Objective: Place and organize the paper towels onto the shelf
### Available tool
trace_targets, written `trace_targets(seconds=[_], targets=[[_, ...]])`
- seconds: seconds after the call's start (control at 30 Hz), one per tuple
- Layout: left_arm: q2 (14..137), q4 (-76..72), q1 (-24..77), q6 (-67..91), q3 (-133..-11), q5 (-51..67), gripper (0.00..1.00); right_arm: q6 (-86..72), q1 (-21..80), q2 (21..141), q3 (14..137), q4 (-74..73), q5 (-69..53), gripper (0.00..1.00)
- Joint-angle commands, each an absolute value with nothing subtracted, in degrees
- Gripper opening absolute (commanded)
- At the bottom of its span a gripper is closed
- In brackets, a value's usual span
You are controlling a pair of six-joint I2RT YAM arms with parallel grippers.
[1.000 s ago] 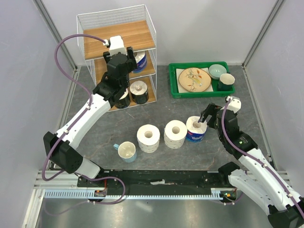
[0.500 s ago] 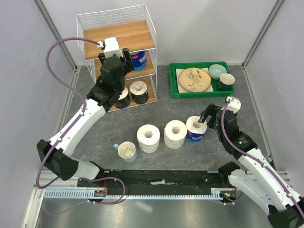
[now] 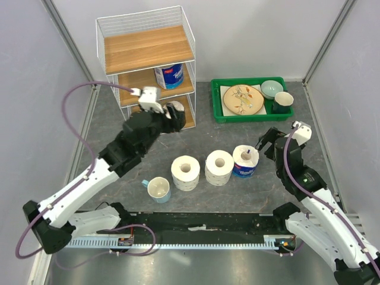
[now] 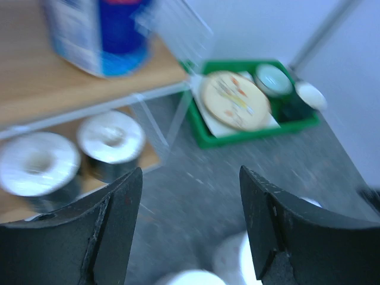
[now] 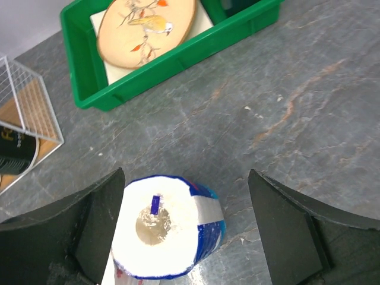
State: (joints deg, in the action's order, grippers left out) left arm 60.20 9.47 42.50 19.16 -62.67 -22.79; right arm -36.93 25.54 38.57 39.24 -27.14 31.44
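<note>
On the shelf, three rolls already in place: one blue-wrapped roll upright on the middle board, two dark-wrapped rolls side by side on the bottom board. Out on the grey table, three more upright in a row: two large white rolls just beside each other, then a second blue-wrapped roll at the right end. Right gripper spread wide above and to the right of that one, clear of the wrap, grasping nothing. Left gripper parted and empty too, hanging just in front of the bottom tier. Pale cup near the row's left end. Green tray of dishes to the right of the shelf.
</note>
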Motion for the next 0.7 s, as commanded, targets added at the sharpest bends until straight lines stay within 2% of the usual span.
trace_targets(seconds=[0.0, 0.13, 0.3, 0.47, 0.67], targets=[[67.6, 9.3, 52.2, 23.1, -61.2, -15.4, 0.73, -41.7, 24.0, 37.8, 43.5, -32.7, 38.6, 0.93], [75.5, 2.1, 55.3, 24.3, -62.3, -8.3, 0.73, -43.5, 22.6, 33.2, 44.5, -35.8, 43.9, 0.94], [84.5, 0.5, 56.7, 23.6, -67.5, -1.6, 0.73, -41.9, 22.5, 29.7, 47.7, -39.5, 48.8, 0.94], [93.7, 1.0, 58.9, 21.3, -72.7, -0.4, 0.73, -41.0, 22.5, 30.1, 48.3, -40.3, 48.4, 0.95], [98.4, 1.1, 59.7, 20.3, -76.9, 1.3, 0.73, -40.7, 22.4, 30.4, 47.3, -40.3, 47.2, 0.95]])
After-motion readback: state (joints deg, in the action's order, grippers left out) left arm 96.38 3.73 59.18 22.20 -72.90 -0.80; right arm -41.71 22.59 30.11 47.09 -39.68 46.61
